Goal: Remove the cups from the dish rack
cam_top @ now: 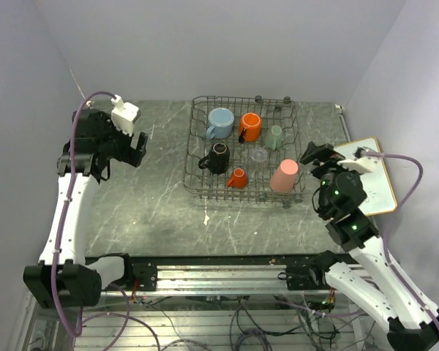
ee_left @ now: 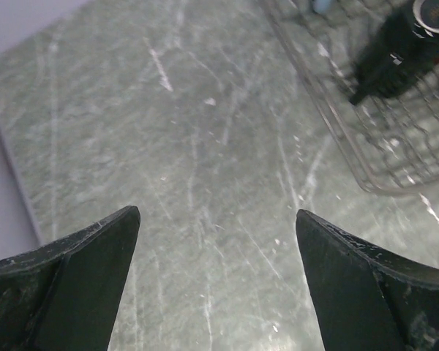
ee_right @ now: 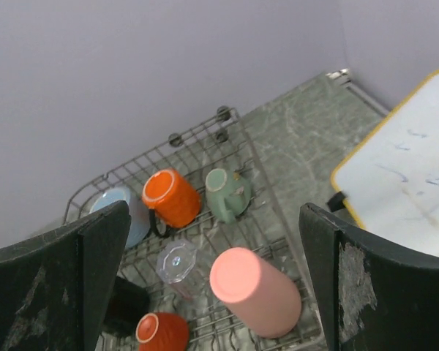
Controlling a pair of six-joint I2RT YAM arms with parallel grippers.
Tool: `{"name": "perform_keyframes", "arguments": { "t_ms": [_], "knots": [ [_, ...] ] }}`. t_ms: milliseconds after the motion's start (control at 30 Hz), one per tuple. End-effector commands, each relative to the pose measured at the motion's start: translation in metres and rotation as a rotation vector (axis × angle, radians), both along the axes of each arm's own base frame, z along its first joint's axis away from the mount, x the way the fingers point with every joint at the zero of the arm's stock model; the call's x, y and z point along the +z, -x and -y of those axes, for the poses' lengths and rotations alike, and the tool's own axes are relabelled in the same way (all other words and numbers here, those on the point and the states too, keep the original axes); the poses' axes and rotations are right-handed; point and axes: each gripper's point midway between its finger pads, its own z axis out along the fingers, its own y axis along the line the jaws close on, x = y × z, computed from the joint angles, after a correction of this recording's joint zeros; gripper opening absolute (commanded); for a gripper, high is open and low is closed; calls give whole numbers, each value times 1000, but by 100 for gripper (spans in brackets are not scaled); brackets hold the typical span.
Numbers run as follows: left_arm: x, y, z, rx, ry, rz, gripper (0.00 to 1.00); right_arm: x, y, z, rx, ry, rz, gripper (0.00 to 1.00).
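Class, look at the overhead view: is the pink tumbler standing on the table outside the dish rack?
No, the pink tumbler sits inside the dish rack, in its near right corner.

A grey marbled table (cam_top: pixel 161 212) is filling the middle of the top view, a white board with a wooden frame (cam_top: pixel 380 191) is lying flat at the right edge, showing faint blue scribbles, and pale lilac walls (cam_top: pixel 205 44) are closing off the upper part.
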Motion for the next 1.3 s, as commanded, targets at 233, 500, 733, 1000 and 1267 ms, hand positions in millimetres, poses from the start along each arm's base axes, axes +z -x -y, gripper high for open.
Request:
{"name": "perform_keyframes", "arguments": {
  "t_ms": [233, 500, 733, 1000, 1267],
  "knots": [
    [-22, 15, 85, -292, -2, -251, 99, -40, -85, -133, 460, 104, -386, 100],
    [-42, -8, 150, -425, -52, -289, 99, -84, -93, -195, 729, 67, -536, 100],
    [-77, -35, 198, -520, -98, -298, 96, -101, -75, -193, 767, 54, -608, 100],
    [-107, -67, 234, -550, -66, -304, 88, -102, -54, -168, 721, 85, -659, 100],
    [-159, -74, 233, -560, -145, -343, 79, -87, -46, -154, 722, 48, -601, 100]
  ]
}}
